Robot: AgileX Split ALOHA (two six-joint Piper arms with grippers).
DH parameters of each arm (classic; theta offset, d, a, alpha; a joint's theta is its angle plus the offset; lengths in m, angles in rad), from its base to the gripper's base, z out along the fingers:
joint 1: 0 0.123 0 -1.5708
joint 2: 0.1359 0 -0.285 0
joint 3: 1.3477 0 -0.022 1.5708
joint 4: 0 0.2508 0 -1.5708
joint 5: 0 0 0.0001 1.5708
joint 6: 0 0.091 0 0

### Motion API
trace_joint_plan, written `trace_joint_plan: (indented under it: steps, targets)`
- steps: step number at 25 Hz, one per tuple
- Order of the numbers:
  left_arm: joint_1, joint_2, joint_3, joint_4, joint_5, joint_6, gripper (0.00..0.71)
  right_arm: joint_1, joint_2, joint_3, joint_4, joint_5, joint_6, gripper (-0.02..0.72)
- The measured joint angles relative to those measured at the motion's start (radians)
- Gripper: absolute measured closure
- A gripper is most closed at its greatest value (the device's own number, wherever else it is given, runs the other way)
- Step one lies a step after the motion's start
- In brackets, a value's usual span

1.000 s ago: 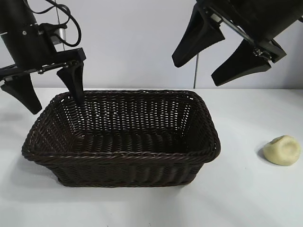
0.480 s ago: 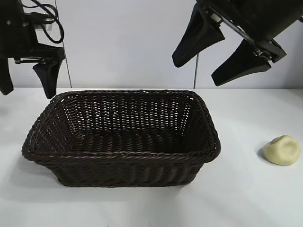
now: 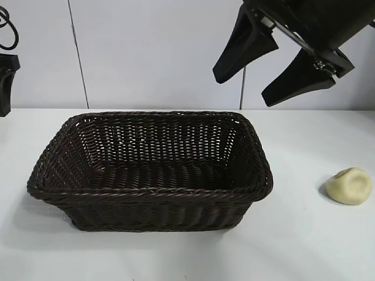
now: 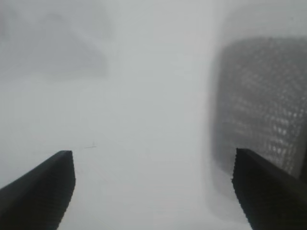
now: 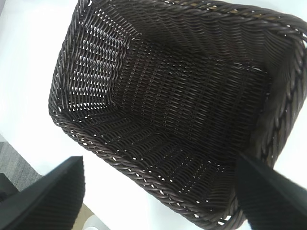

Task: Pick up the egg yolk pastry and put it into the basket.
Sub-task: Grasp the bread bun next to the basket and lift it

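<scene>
Exterior view: left end effector (image 4: 153,191), fingers spread, sits at the far left edge above the desk (image 3: 304,246). Basket (image 3: 150,199) stands centre. Right end effector (image 3: 275,61) hangs spread above it. Egg yolk pastry (image 3: 350,186) lies on the desk, well right of the basket.

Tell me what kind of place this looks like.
Probably a robot test bench, not a kitchen: a bare white table before a plain pale wall, with only a basket and a pastry set out. The right hand hangs open above the basket; the left hand is open off to the side.
</scene>
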Motion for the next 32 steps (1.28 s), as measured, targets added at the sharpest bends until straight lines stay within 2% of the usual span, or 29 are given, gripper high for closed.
trace_joint_plan:
  steps: [6, 12, 32]
  targets:
    - [0.000, -0.134, 0.121, -0.023, 0.000, 0.024, 0.064, 0.000, 0.000, 0.000, 0.000, 0.000, 0.000, 0.093]
    - [0.000, -0.329, 0.317, -0.023, 0.000, 0.038, 0.064, 0.000, 0.000, 0.000, 0.000, 0.000, 0.000, 0.093]
    - [0.000, -1.222, 1.011, -0.023, -0.085, 0.040, 0.064, 0.000, 0.000, 0.000, 0.000, 0.000, 0.000, 0.093]
